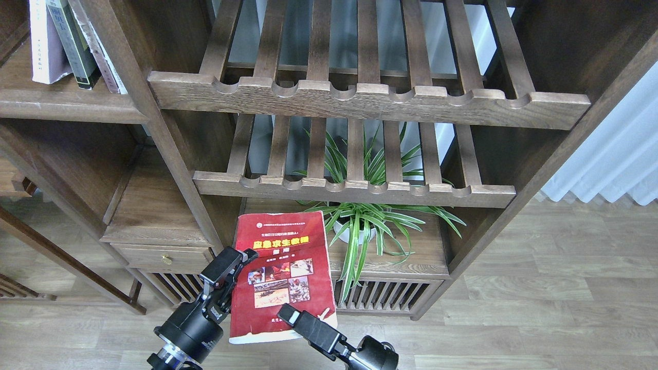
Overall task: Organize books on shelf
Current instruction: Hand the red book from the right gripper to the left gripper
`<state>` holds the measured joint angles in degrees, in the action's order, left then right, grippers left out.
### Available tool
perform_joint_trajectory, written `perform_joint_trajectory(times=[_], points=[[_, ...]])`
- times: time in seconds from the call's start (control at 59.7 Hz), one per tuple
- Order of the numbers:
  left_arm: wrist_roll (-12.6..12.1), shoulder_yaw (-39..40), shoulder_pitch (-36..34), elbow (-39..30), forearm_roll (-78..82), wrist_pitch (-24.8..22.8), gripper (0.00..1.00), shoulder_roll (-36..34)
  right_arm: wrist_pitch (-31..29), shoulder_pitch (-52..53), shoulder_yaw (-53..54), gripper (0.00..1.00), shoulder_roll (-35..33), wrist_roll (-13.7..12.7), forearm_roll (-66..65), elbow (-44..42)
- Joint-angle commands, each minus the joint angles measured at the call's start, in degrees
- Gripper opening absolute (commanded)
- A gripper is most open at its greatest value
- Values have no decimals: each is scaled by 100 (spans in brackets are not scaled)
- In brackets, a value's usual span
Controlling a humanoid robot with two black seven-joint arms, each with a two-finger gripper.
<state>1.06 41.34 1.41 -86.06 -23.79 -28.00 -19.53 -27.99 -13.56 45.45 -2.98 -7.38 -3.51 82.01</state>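
The thick red book (284,267) with small cover photos is held upright, cover towards me, in front of the lower cabinet. My right gripper (289,314) is shut on its bottom edge. My left gripper (235,261) is shut on the book's left edge, one fingertip (249,254) over the cover. The pale lavender-white book (43,49) and the black-edged green one (74,46) lean on the dark plank shelf (67,109) at the top left, with a third worn book (103,56) against the post.
Two slatted racks with notched rails (360,100) (354,189) fill the middle. A potted spider plant (360,226) stands just right of the red book. A small drawer cabinet (162,252) is left of it. An upright post (164,139) separates the bays.
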Motion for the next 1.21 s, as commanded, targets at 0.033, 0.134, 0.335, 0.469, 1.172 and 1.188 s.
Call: perform_joint_trajectory(times=[0.033,0.134,0.335,0.469,1.172,1.188], points=[[43,76,0,-33,-12,0,11,-227,-1,46,25,3,-27,18,17,-10],[61,76,17,-33,-12,0,39,-314,-1,55,34,3,-53,-210,0,-45],[61,190,61,-33,-21,0,66,-403,-1,46,34,3,-54,-281,-9,-89],[70,339,61,-42,-30,0,70,-403,-1,46,25,3,-36,-281,-18,-98],[61,-65,-88,-42,-3,0,9,-394,-1,-15,25,3,-36,-290,-106,-98],[61,-65,-88,-42,-3,0,9,-394,-1,-15,25,3,-27,-290,-106,-98]])
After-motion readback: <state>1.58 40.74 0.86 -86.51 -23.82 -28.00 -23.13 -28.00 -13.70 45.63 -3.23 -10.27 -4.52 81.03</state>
